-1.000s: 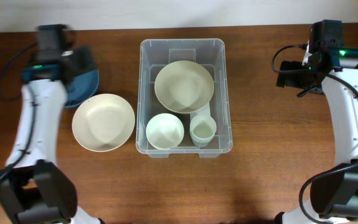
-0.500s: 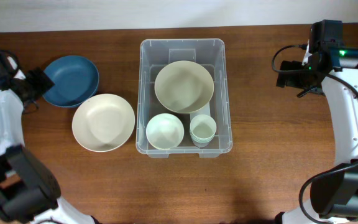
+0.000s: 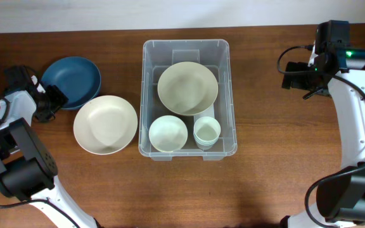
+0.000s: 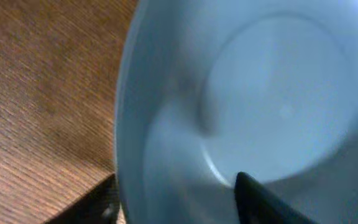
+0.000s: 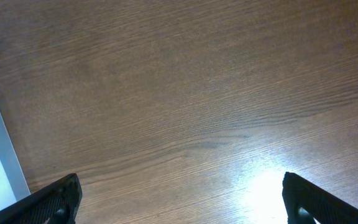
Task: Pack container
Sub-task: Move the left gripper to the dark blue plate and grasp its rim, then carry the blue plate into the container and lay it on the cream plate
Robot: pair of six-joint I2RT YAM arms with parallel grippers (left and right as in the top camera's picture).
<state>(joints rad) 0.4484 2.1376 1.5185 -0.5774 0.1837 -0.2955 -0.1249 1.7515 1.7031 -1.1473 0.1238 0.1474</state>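
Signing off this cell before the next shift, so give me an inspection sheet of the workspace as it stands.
Surface: brown wood table.
Job's things: clear container holds a beige bowl, a small white bowl, stacked cups; blue bowl and cream bowl lie outside, left.
Clutter: nothing seen.
Grippers: left claw open astride the blue bowl's rim; right claw open over bare table.
Cables: black loop at right wrist.
Surroundings: pale wall strip behind.

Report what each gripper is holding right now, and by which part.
Right gripper: open, nothing held. Left gripper: its fingers straddle the rim of the blue bowl, one inside, one outside; whether they grip it yet cannot be told.
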